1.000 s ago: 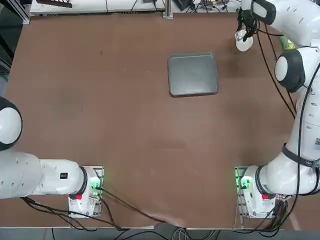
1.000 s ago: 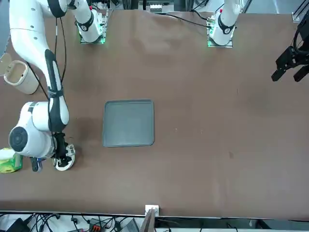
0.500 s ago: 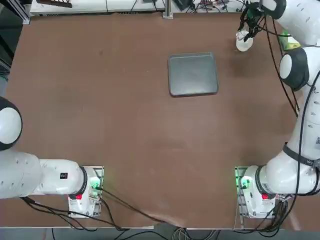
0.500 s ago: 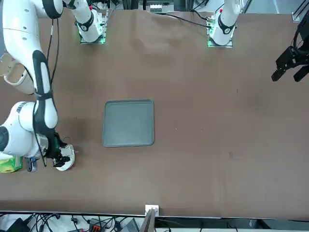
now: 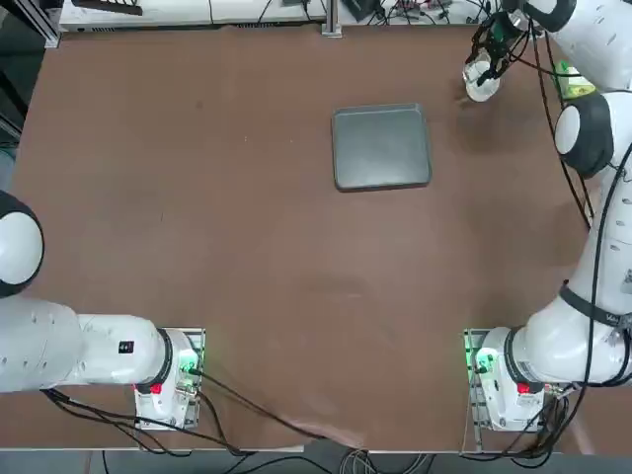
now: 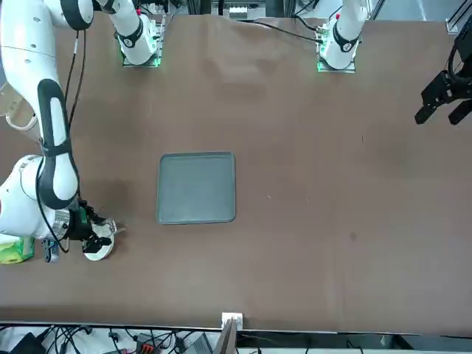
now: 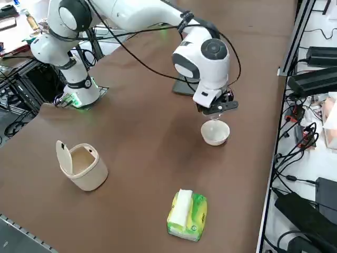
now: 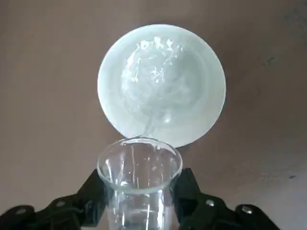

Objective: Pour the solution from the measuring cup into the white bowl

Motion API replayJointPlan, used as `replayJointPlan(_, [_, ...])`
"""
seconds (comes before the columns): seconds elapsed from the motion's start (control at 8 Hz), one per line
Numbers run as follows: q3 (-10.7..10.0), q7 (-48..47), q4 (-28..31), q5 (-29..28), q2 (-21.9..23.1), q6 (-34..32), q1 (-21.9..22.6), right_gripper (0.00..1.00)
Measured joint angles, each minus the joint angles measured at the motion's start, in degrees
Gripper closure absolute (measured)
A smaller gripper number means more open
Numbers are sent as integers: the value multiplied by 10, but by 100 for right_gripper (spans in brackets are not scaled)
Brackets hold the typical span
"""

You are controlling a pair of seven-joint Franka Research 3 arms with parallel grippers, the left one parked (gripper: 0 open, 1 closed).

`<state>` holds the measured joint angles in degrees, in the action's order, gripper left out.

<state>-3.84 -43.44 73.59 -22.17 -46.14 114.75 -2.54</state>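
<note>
Since the earlier top and front views, the wrist has rolled and the arm swung outward, so the measuring cup (image 8: 139, 184) now tips with its lip over the near rim of the white bowl (image 8: 161, 85), and a thin stream of clear liquid runs into the bowl, where some already glistens. The right gripper (image 8: 139, 201) is clamped on the cup, a finger (image 8: 91, 194) on either side of its wall, just above the bowl near the far right corner of the table (image 5: 247, 247), beyond the grey tray (image 5: 381, 147). The pour appears under way, and the cup looks nearly drained.
</note>
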Motion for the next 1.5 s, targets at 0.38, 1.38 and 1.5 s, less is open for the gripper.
replayJointPlan(0.38, [0, 40, 4, -26, -9, -4, -14, 27])
replayJointPlan(1.38, [0, 153, 8, -183, -14, -61, -82, 27])
replayJointPlan(1.5, [0, 166, 8, -199, -14, -66, -89, 27])
